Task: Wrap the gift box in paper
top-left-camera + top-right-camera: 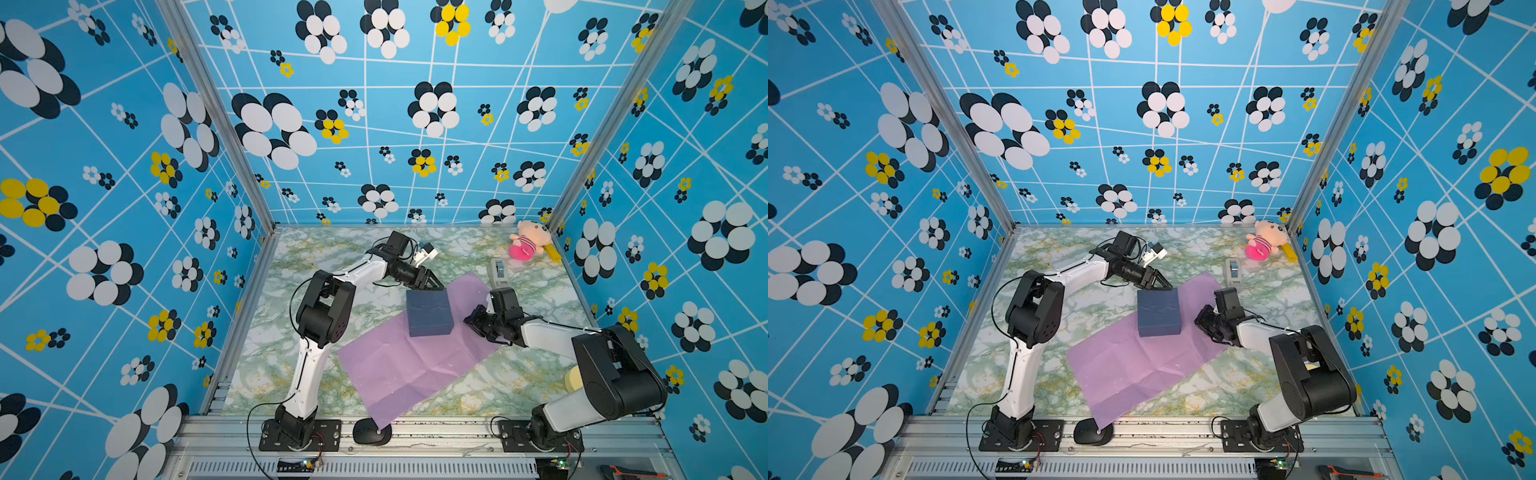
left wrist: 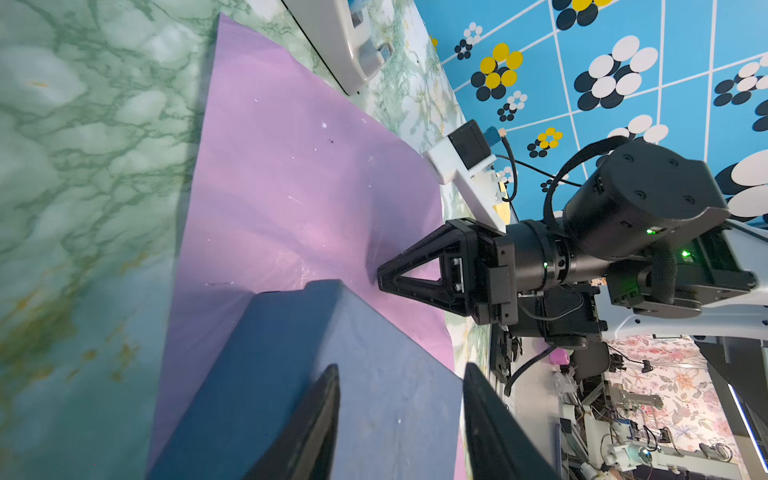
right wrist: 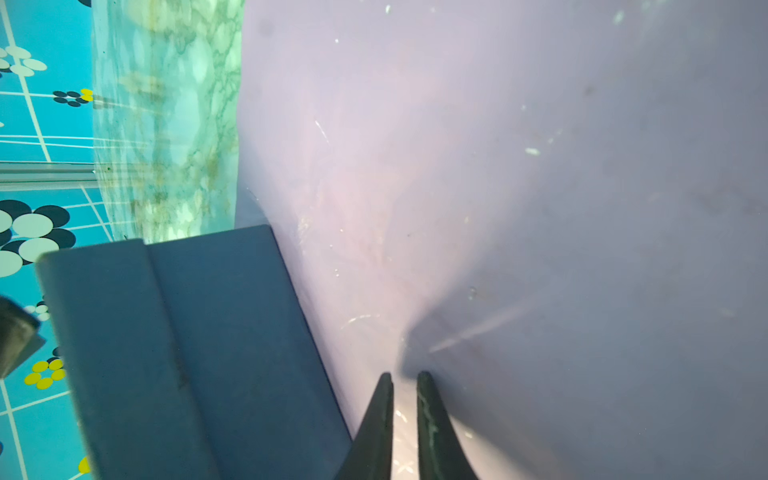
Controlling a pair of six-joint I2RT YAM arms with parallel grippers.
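gift box (image 1: 429,311) on paper (image 1: 399,374), paper on table (image 1: 519,374)

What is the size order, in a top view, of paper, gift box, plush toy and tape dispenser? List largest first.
paper
gift box
plush toy, farther back, so this rank is less sure
tape dispenser

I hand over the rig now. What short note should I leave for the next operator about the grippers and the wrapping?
Left gripper: jaws open, over the far edge of the gift box, holding nothing.
Right gripper: jaws nearly closed over the paper, right of the box.
The box stands on the far part of the sheet, lilac face up.
Done: box set on paper.
Left: all folds; no side is covered yet.
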